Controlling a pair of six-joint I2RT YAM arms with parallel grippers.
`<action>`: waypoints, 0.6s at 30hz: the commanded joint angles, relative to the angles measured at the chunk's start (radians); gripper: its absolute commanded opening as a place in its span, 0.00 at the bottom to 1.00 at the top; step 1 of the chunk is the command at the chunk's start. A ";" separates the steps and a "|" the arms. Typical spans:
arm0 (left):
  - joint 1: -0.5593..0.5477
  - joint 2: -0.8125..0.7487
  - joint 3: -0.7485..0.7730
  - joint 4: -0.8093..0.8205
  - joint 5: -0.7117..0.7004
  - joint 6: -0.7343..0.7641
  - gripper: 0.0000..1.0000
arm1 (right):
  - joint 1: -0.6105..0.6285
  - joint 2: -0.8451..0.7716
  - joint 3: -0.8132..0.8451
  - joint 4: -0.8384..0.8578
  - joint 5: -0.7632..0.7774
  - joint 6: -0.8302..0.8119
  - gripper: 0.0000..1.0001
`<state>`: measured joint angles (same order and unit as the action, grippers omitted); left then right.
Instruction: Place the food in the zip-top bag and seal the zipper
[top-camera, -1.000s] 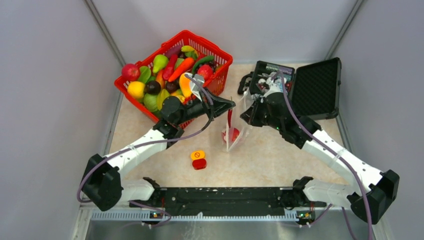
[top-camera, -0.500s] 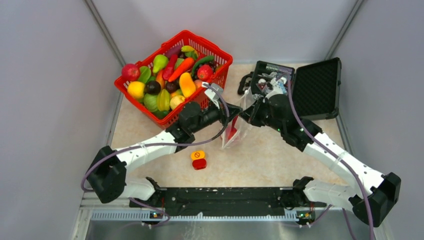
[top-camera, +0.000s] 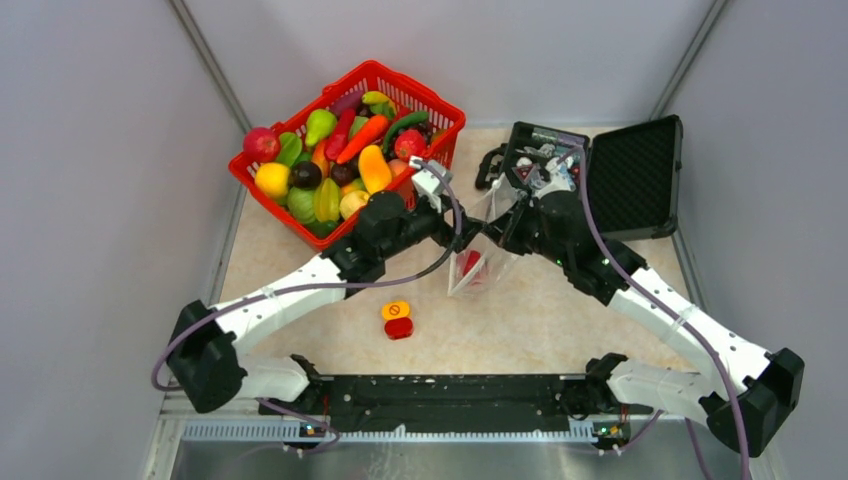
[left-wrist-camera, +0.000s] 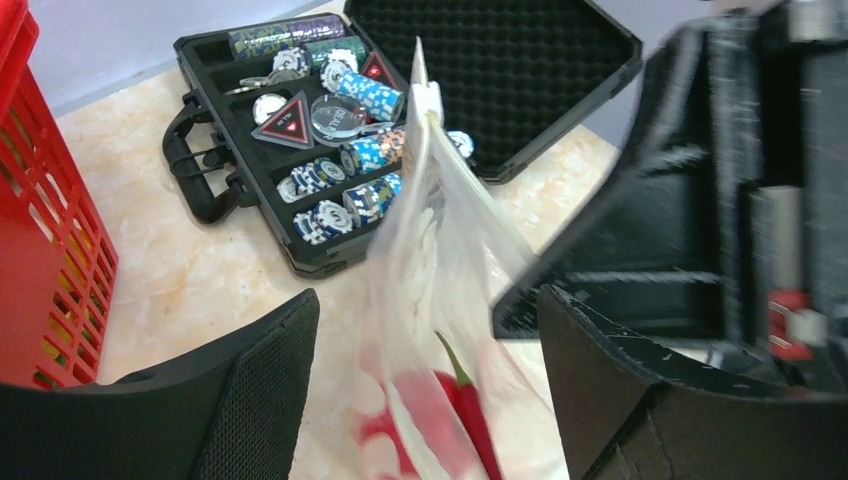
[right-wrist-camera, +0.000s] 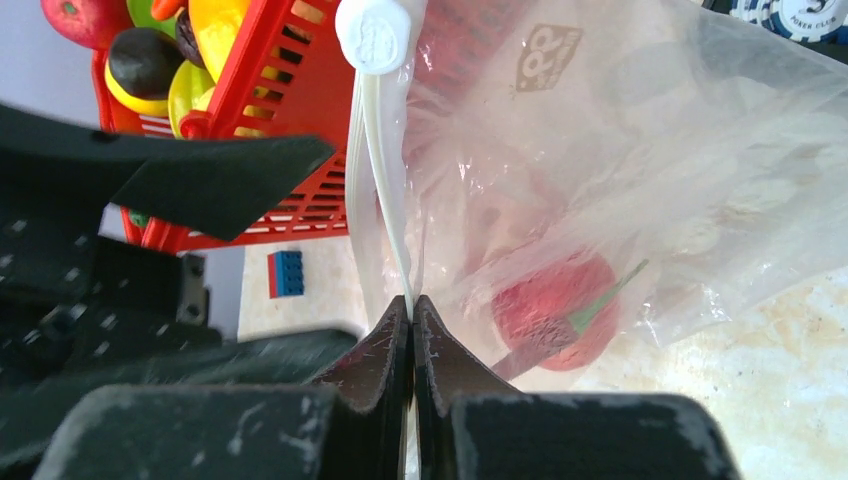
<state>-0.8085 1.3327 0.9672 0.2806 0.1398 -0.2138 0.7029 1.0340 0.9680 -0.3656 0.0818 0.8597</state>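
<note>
The clear zip-top bag hangs upright between my two grippers, mid-table. Inside it lie red food pieces: a red chili with a green stem and a round red fruit. My right gripper is shut on the whitish zipper strip, below its white slider. My left gripper is open, its fingers standing on either side of the bag without pinching it. More food fills the red basket.
The red basket stands at the back left, just behind my left arm. An open black case of poker chips lies at the back right. An orange-and-red button block sits in front of the bag. A blue-and-red brick lies near the basket.
My left gripper has gone from shut to open and let go of the red chili. The bag still hangs from my right gripper alone, its mouth shifted a little right.
</note>
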 joint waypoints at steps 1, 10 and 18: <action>-0.020 -0.129 0.017 -0.103 0.011 0.061 0.82 | -0.018 -0.019 -0.008 0.070 0.029 0.010 0.00; -0.019 -0.090 0.023 -0.403 0.012 -0.031 0.85 | -0.023 -0.012 -0.016 0.080 0.026 0.009 0.00; -0.018 -0.057 -0.001 -0.484 0.036 -0.138 0.69 | -0.023 -0.012 -0.014 0.073 0.017 0.001 0.00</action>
<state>-0.8265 1.3018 0.9871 -0.1864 0.1463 -0.2859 0.6907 1.0332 0.9428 -0.3290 0.0959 0.8658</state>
